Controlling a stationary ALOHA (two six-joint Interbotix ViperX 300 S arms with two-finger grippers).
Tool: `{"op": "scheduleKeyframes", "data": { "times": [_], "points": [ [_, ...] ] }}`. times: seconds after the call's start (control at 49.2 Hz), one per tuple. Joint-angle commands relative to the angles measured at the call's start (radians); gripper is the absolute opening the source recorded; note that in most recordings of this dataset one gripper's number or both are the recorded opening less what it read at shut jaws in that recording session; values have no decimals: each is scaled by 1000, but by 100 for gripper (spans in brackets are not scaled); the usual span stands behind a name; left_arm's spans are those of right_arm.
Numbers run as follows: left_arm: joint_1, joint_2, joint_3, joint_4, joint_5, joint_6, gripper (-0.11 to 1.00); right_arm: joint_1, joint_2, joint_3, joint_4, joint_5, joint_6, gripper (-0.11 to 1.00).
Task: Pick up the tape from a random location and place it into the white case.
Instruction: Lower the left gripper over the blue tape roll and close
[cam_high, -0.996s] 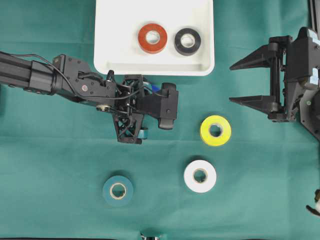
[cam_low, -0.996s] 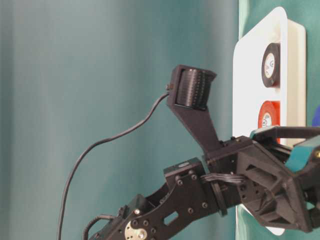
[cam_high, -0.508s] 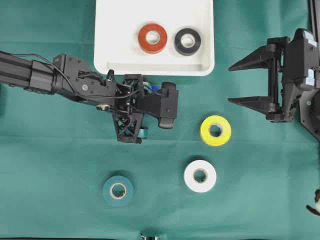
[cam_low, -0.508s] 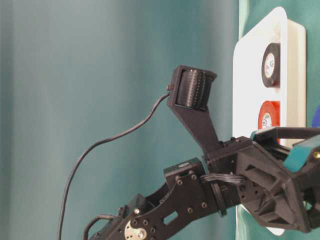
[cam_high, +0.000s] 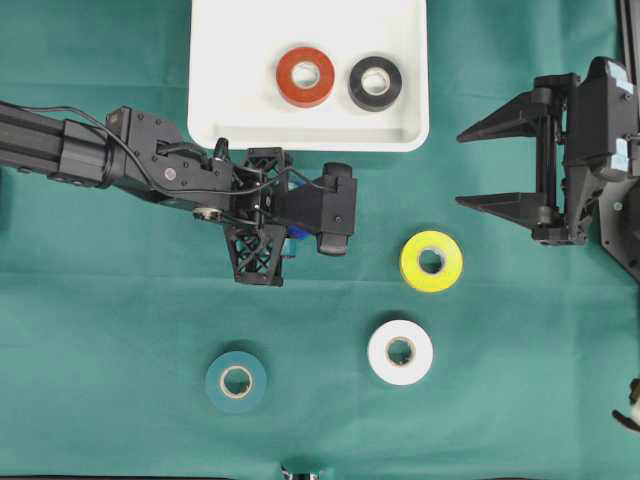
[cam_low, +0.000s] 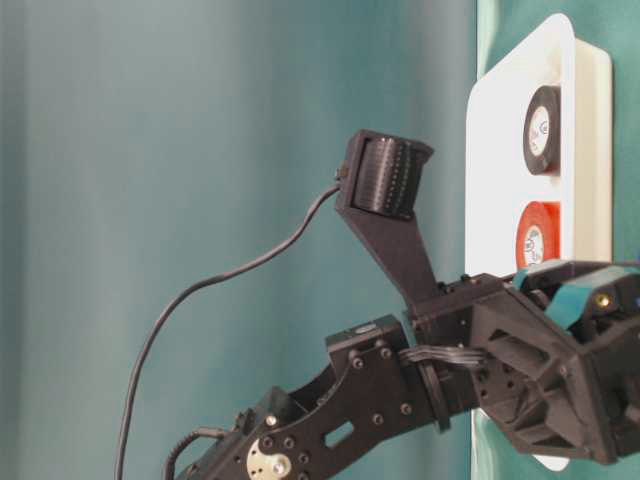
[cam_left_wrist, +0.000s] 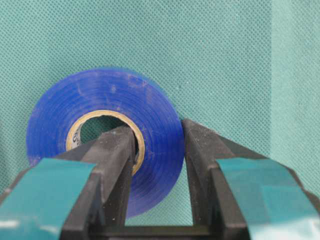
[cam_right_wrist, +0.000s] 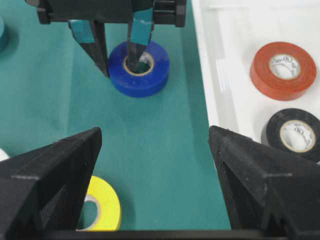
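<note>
Green cloth tabletop: the left gripper has the blue tape roll pinched through its wall, just short of the white case.

On the left, one finger sits in the roll's core and the other outside its rim, clamped on the wall; the roll lies flat on the cloth directly under that hand. The case lies beyond it, to the far side, already holding a red roll and a black roll. On the right, the right gripper hangs spread and empty, well apart.

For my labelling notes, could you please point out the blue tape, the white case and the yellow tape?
blue tape (cam_left_wrist: 150, 107): left wrist view, upper face.
white case (cam_high: 240, 75): overhead view, bare floor.
yellow tape (cam_high: 413, 262): overhead view, left band.
</note>
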Motion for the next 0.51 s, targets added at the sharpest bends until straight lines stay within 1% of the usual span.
{"op": "scheduleKeyframes", "data": {
  "times": [0.0,0.264,0.488],
  "points": [
    [2,-23,-21,0,-3,0,24,2,-2,-28,-2,-6,0,82],
    [2,-28,-21,-2,0,-2,24,2,-2,-28,-2,-5,-2,82],
    [3,-86,-29,-2,54,-2,24,2,0,-28,-2,-5,-2,82]
  ]
}}
